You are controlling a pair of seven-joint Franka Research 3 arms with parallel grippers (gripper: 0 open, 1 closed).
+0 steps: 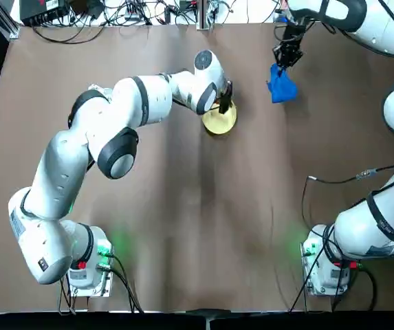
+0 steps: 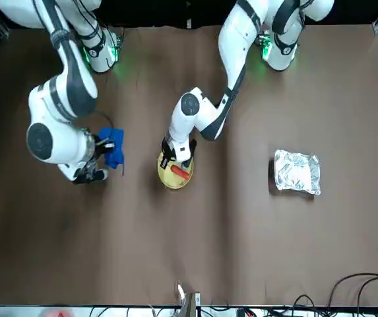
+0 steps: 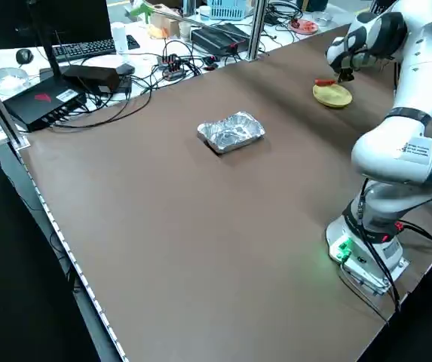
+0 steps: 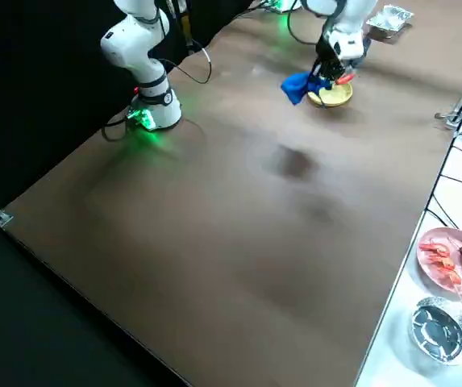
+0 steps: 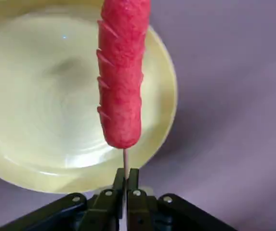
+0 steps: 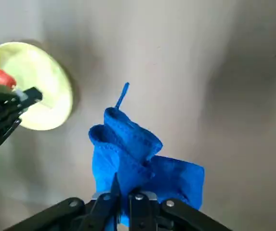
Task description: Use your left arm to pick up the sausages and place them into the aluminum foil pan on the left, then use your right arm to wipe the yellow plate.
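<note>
The left gripper [image 5: 126, 175] is pinching a thin wooden stick [image 5: 125, 161]. The stick is carrying one scored red sausage [image 5: 122, 72], its lower end running between the two fingers. In the left wrist view, the sausage is partly covering the yellow plate [image 2: 169, 179] and extending past its rim.

The left arm [image 1: 124, 103] is reaching out over the table [image 1: 176, 240] from its base, and its gripper is standing at the yellow plate. The plate is lying face up on the table, beneath the left gripper. It is showing a darker golden rim and a smooth inner surface.

The right gripper [image 6: 123, 199] is pinching a blue cloth [image 6: 128, 159]. The cloth is bunching between the fingers, with a loose loop projecting from one end and a flat corner spreading to the side. The right gripper is holding the cloth near the yellow plate, on the plate's right side.

The foil pan [image 2: 297, 172] is resting on the table, well apart from the plate on the robot's left. Its silver edges are wrinkling.

Off the table, a pink plate [image 4: 432, 278] is holding several food pieces [image 4: 442, 260], and a round foil bowl [image 4: 439, 332] is standing beside it.
</note>
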